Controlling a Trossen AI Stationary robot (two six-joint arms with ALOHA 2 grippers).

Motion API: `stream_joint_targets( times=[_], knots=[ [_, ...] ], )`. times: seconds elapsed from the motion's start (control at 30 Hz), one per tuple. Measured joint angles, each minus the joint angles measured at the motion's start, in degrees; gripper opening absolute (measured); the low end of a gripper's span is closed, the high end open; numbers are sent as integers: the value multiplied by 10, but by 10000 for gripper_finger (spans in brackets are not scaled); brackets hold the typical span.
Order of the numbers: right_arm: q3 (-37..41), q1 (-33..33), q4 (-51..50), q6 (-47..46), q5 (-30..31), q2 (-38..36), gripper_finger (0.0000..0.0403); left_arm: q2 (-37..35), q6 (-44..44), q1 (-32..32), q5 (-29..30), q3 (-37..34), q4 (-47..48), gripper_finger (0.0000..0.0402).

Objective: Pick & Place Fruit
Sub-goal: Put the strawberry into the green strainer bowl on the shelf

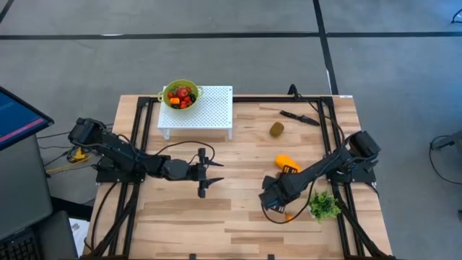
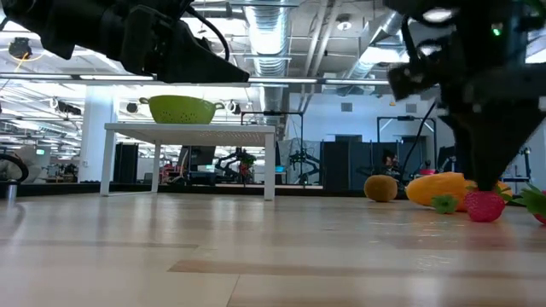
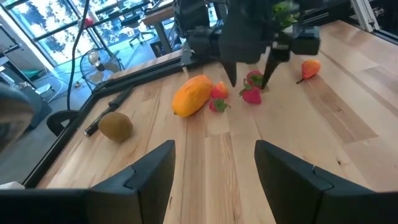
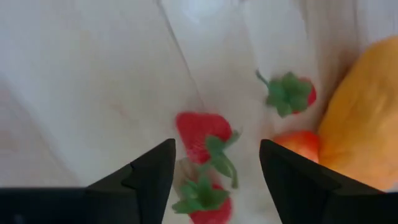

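A pale wooden worktop (image 1: 216, 217) of long planks sits inside a black metal frame (image 1: 141, 137). At its far left stands a small white perforated stand (image 1: 209, 108) on four legs, and on the stand's left end rests a lime-green colander (image 1: 167, 103) with small handles. A black knife (image 1: 299, 116) lies at the far right, close to the frame's edge. A green leafy bunch (image 1: 325, 206) lies near the right edge, on the near side. Beyond the worktop, grey floor (image 1: 216, 18) crossed by dark tape lines spreads out, and a monitor (image 1: 18, 115) shows at the left.
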State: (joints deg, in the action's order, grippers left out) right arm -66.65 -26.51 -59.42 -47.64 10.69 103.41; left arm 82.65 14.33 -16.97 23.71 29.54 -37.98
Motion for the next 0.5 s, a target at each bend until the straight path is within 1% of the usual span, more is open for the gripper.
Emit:
stream_joint_targets(
  times=[0.07,0.27,0.5],
  knots=[
    [15,-2,6,0,-2,0,225,0,0,0,0,0,0,214],
    [58,-1,76,-1,-6,0,221,0,0,0,0,0,-3,214],
    [84,0,112,1,-5,-4,220,0,0,0,0,0,-3,214]
  ],
)
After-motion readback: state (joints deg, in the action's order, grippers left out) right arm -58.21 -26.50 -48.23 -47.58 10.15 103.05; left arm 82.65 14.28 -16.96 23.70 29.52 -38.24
